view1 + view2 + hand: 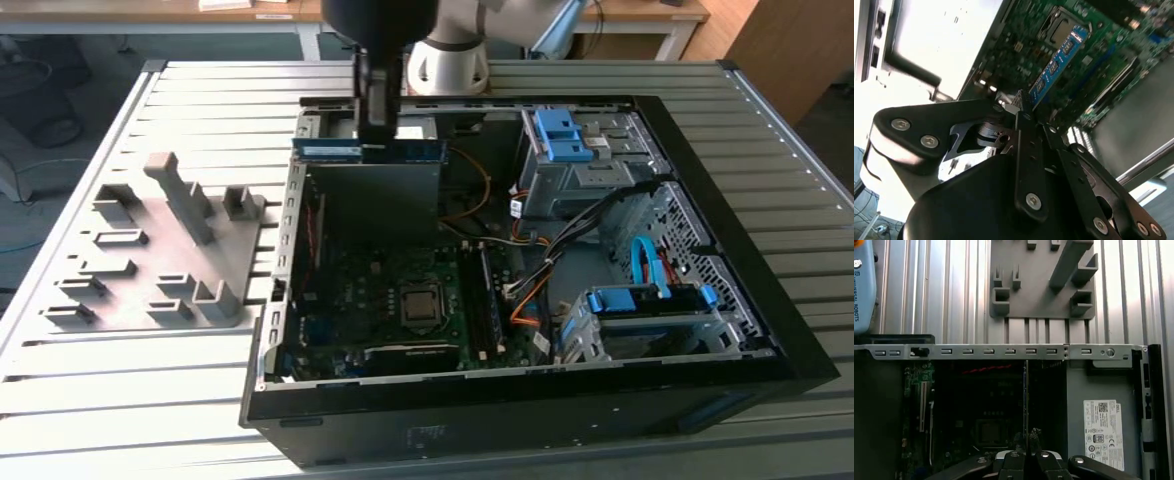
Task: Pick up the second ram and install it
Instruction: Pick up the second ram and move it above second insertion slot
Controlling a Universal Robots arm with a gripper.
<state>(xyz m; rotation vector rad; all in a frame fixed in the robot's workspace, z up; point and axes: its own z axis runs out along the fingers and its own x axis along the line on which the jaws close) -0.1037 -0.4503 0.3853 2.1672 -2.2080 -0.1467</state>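
Fingers (1026, 125) clenched on the second ram (1059, 60), with its blue label strip and row of dark chips facing out. Held level and on edge by the gripper (378, 138), pinched near the middle of the upper edge. Hanging above the far end of the open computer case (467, 425), over the grey box (374, 190) at the back. Clear of the green motherboard (360, 300) below. Well apart from the long black slot strips (487, 290) just beside the square processor socket (418, 305).

Seen edge-on in the first wrist view as a thin dark line (1025, 390) rising from between the fingertips (1034, 436). Motherboard to one side of that line, grey box with a white sticker (1101, 432) to the other.

Further out, on the exterior view's right inside the case: blue drive brackets (561, 135) and a bundle of cables (534, 275). On the exterior view's left, just beside the case: a grey fixture plate (160, 250) with upright blocks, flat on the slatted metal table (80, 400).
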